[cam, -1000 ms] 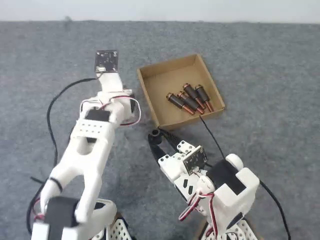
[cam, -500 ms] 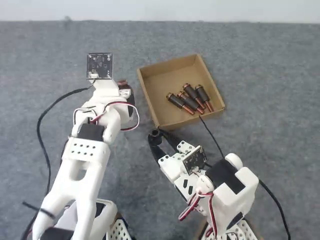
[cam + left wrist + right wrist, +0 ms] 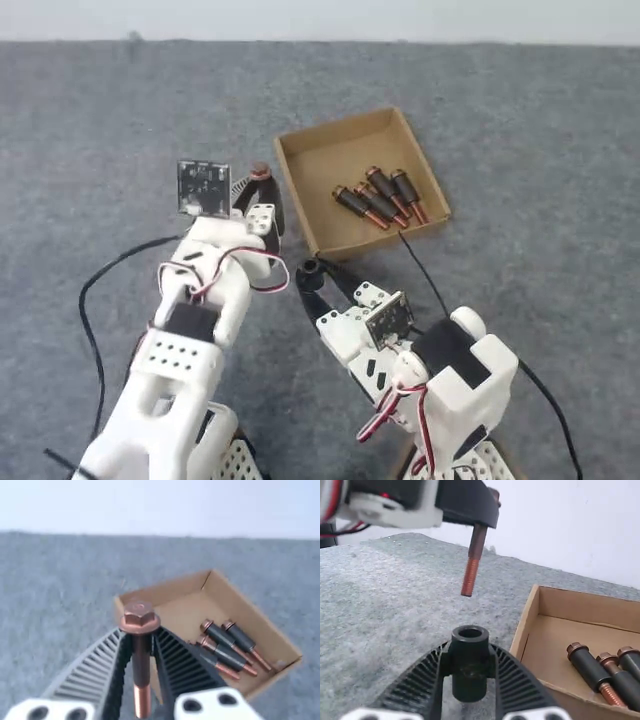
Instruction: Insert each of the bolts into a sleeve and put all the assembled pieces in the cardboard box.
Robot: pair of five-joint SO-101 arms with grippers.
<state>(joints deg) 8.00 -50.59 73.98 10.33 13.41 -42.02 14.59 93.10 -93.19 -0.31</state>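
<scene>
My left gripper (image 3: pixel 141 660) is shut on a copper bolt (image 3: pixel 140 655), held upright with its hex head up; from above the bolt's head (image 3: pixel 260 172) sits just left of the cardboard box (image 3: pixel 300 190). My right gripper (image 3: pixel 469 672) is shut on a black sleeve (image 3: pixel 469 666), bore facing up, in front of the box's near wall. In the right wrist view the bolt (image 3: pixel 471 568) hangs above and slightly beyond the sleeve, apart from it. Several assembled bolt-and-sleeve pieces (image 3: pixel 381 197) lie inside the box.
Grey carpet covers the table. A black cable (image 3: pixel 425 272) runs from the box's near corner toward the right arm. Another cable (image 3: pixel 95 300) loops on the carpet left of the left arm.
The left arm has risen and turned, bringing the bolt into view beside the box's left wall. The right arm has stayed still with the sleeve.
</scene>
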